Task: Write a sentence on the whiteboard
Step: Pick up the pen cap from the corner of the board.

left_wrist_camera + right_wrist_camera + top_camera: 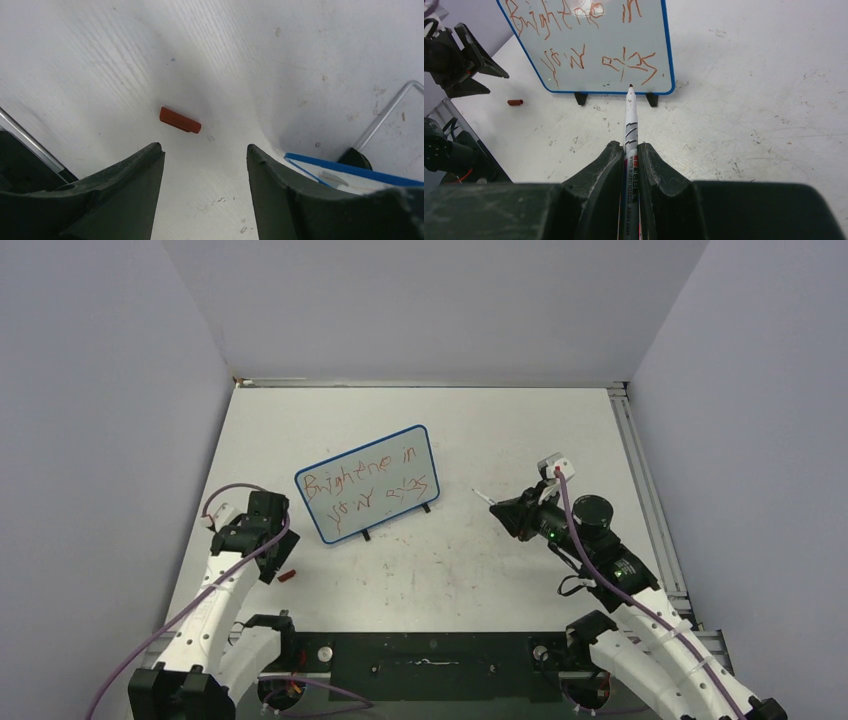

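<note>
The whiteboard stands tilted at mid-table on small black feet, blue-framed. The sentence runs across it in two lines of red lettering. My right gripper is right of the board and shut on a white marker. In the right wrist view the marker points at the whiteboard's lower edge, below the sentence, its tip apart from the board. My left gripper stands open, nothing between its fingers, just short of a red cap lying on the table. The whiteboard's blue corner shows at its right.
The red cap lies left of the board's near corner. A metal rail runs along the table's right edge. The black base plate spans the near edge between the arms. Grey walls close in three sides.
</note>
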{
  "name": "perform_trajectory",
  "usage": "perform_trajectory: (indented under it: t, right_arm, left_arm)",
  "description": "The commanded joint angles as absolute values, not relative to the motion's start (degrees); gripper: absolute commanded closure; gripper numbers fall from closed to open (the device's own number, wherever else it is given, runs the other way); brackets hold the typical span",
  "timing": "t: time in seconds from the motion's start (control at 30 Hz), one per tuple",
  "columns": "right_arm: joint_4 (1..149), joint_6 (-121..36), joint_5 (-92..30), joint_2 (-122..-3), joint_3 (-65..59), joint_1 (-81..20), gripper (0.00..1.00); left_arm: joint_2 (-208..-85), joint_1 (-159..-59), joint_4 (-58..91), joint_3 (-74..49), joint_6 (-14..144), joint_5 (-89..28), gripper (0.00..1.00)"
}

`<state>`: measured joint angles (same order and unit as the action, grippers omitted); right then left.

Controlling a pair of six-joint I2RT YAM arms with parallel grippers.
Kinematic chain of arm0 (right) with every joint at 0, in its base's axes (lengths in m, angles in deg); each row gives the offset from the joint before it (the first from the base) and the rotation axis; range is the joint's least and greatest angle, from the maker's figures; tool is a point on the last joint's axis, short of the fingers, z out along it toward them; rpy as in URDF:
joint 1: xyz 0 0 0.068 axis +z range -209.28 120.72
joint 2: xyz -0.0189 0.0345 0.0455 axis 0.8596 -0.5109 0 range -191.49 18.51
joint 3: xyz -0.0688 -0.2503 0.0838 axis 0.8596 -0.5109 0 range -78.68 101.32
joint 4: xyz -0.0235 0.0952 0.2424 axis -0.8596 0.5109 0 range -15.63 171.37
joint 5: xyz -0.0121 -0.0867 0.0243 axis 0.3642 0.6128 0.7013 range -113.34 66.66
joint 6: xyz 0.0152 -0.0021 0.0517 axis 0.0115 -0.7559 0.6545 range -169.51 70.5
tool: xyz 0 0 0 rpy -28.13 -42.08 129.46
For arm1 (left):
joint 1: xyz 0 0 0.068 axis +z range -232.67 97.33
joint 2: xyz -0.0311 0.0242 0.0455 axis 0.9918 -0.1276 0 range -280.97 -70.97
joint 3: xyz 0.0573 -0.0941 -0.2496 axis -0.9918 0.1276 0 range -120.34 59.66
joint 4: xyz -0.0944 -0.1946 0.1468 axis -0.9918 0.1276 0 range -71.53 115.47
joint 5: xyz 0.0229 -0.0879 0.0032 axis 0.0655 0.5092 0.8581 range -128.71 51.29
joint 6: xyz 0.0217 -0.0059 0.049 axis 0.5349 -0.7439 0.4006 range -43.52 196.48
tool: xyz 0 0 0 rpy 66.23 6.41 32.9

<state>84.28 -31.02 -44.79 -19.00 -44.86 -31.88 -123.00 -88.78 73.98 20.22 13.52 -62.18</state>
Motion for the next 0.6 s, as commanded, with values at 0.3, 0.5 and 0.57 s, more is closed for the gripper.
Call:
perform_trajectory:
  t: [0.3, 0.5, 0.57]
  right_arm:
    - [82.1, -32.5, -42.5, -15.9, -43.0, -32.1, 0.95]
    - [82.3, -32.5, -41.7, -15.7, -43.2, -32.1, 0.95]
    - [82.2, -32.5, -41.5, -15.5, -43.3, -32.1, 0.95]
  left_arm:
    - [-127.1, -85.5, 68.8, 28.6, 0.5, -59.9, 0.45]
    - [-129.8, -85.1, 67.2, 29.7, 0.2, -60.3, 0.49]
    - [-130.3, -84.9, 65.9, 30.0, 0.6, -60.3, 0.49]
